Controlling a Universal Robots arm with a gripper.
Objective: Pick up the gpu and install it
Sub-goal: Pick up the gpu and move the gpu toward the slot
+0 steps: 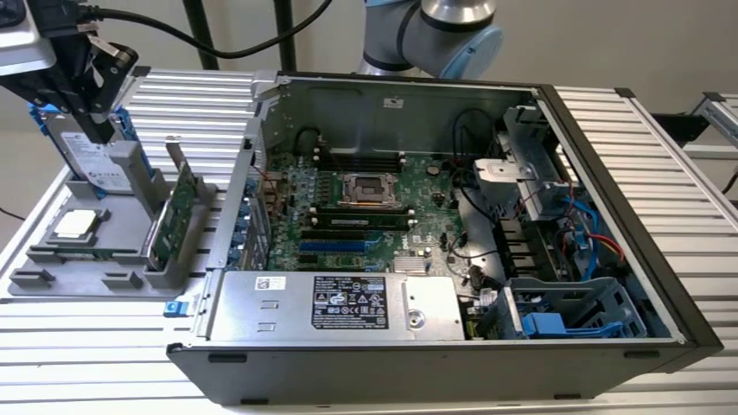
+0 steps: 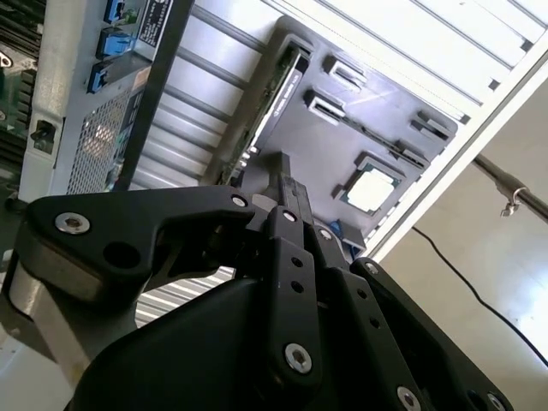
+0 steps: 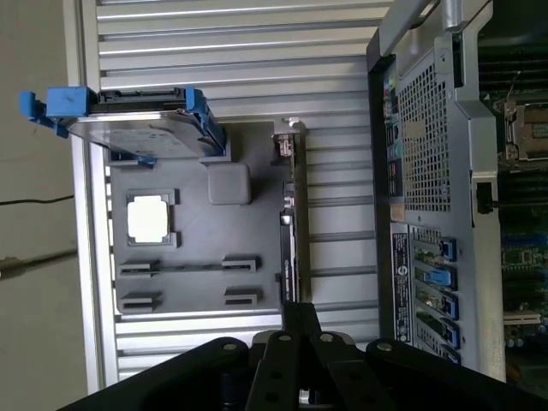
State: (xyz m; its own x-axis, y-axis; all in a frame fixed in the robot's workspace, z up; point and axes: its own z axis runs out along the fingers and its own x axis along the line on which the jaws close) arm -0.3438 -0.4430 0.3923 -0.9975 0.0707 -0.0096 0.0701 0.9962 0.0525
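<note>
One gpu [image 1: 173, 216], one hard drive [image 1: 98, 169], one processor [image 1: 72, 225] in gray tray [image 1: 69, 281].

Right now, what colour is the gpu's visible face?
Green, a circuit board; the gpu shows best in the exterior view.

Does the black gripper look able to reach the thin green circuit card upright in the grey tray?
Probably yes. The green card stands on edge in the grey tray, top edge bare; the black gripper hangs above with nothing between.
</note>
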